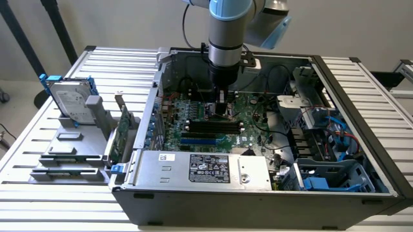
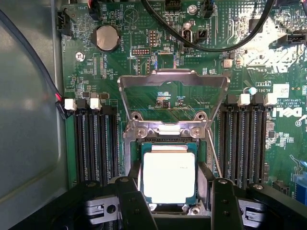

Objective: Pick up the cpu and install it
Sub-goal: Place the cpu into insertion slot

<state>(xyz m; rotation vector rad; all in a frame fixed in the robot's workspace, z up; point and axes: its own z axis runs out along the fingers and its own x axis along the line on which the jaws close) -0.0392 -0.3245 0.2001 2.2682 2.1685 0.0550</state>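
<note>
1. In the exterior view the pincer's (image 1: pixel 223 106) tips are hidden low inside the open dark grey metal computer case (image 1: pixel 258 205) on the slatted table (image 1: pixel 58 208).
2. In the wrist view its two black fingers (image 2: pixel 130 201) stand wide apart, flanking the small square cpu with a dull silver top (image 2: pixel 169 175). Whether they touch it is hard to judge.
3. The cpu lies flat in its socket on the green motherboard (image 2: pixel 139 72), beside the raised silver metal retaining frame (image 2: pixel 172 79).
4. Counted: one cpu, one frame, one round silver coin battery (image 2: pixel 106 37).

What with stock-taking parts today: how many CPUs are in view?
1: the cpu sits in the open socket on the motherboard, between the fingers. The arm and case could hide others.
</note>
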